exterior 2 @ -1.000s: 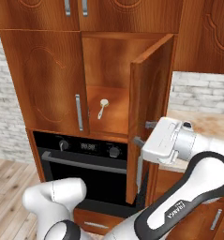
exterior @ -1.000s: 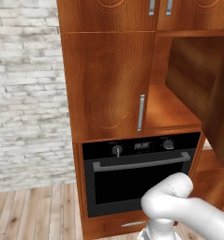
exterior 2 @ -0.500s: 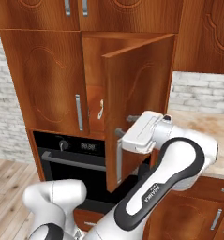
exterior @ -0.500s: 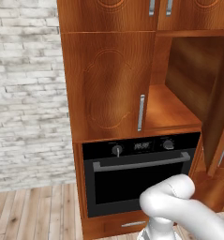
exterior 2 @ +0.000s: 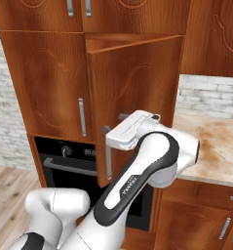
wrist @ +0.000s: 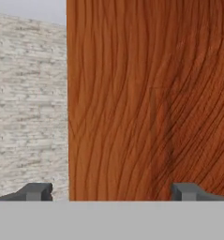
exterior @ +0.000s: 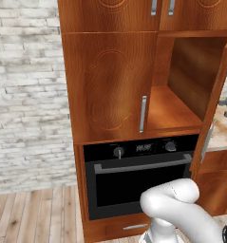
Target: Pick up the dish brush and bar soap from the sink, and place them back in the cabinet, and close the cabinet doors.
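Gripper (wrist: 111,192) wide open, holding nothing; 2 tips straddle free edge of right cabinet door (exterior 2: 137,93), wood face directly ahead of hand. Door part-swung, standing at angle across cabinet (exterior: 174,111) opening, hinge side to right. Left door (exterior: 108,90) flush shut. Judgement: closing step underway; push must go leftward into opening. Shelf contents hidden behind door; brush and soap not discernible.

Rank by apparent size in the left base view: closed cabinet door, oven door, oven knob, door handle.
1. Closed cabinet door, largest.
2. Oven door, though the arm hides part of it.
3. Door handle, a slim bar.
4. Oven knob, smallest.
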You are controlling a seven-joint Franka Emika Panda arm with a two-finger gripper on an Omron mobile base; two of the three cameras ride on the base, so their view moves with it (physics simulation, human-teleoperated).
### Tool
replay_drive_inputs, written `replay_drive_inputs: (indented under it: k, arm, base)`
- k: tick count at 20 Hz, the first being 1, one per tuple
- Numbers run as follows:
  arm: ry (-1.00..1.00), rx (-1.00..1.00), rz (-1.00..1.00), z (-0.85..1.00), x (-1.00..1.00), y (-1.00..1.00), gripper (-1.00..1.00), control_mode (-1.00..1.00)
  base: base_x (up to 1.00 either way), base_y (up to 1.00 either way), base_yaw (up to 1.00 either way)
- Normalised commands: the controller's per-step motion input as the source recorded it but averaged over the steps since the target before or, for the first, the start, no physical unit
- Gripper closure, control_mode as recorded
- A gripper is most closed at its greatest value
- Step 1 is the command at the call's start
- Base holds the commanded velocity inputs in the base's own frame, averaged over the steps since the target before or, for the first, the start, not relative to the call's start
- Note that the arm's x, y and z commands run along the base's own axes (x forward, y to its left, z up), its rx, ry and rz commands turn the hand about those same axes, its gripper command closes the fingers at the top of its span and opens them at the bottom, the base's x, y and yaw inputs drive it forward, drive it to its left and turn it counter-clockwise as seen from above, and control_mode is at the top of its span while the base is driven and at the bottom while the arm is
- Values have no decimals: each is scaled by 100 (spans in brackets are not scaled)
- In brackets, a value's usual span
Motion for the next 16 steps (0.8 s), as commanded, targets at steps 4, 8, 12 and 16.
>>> replay_drive_inputs:
  k: [4, 8, 12, 16]
  arm:
    - [-3, 0, -22, 0, 7, 40, -100, -100]
    - [-6, 0, -30, 0, 4, 40, -100, -100]
    - [-4, 0, -23, 0, 33, 39, -100, -100]
    - [-2, 0, -20, 0, 43, 38, -100, -100]
  base:
    - [0, 0, 0]
    - [0, 0, 0]
    - [0, 0, 0]
    - [0, 0, 0]
